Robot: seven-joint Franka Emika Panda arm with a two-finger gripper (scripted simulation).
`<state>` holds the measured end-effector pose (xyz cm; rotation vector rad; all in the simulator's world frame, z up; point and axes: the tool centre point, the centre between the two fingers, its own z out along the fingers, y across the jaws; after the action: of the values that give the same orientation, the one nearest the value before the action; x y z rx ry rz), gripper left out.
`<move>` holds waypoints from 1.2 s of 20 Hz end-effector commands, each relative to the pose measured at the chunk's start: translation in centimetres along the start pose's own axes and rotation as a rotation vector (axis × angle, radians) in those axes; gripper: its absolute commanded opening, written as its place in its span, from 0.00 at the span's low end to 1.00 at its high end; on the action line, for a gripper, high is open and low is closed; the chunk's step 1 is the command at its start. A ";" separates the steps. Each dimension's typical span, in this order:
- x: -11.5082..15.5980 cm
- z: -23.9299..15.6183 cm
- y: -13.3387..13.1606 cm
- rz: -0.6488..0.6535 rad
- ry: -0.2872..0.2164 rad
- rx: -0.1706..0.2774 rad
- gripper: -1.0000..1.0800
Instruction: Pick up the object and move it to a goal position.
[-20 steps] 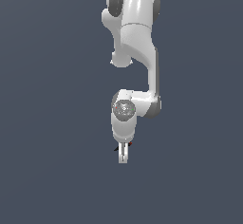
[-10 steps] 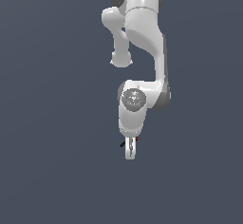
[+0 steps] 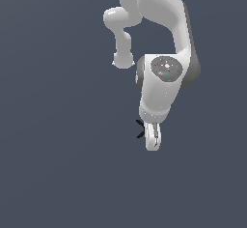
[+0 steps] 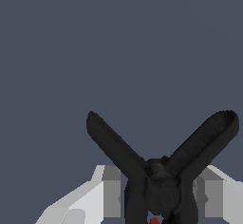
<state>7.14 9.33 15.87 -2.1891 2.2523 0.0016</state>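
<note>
The object, a small black clamp (image 3: pixel 140 128) with splayed prongs, sticks out on the exterior view's left of my white gripper (image 3: pixel 152 139). In the wrist view the clamp (image 4: pixel 159 182) fills the space between my two white fingers (image 4: pixel 110 193), with its two long prongs spread in a V and a small red tip (image 4: pixel 154 220) at its base. My gripper is shut on the clamp's body. No goal marker shows in either view.
Only a plain dark grey-blue background shows around the arm (image 3: pixel 161 84). No table edge, container or other object is in view.
The arm has swung toward the exterior view's right and a little up, and looks larger. The clamp has stayed in the gripper and moved with it.
</note>
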 end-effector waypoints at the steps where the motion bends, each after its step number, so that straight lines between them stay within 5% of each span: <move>1: -1.5 -2.7 0.3 0.001 0.001 0.000 0.00; 16: -10.2 -17.4 1.6 0.001 0.003 0.001 0.00; 24: -13.0 -21.8 1.8 -0.001 0.002 0.000 0.00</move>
<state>5.71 21.93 37.00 -2.1906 2.2512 -0.0018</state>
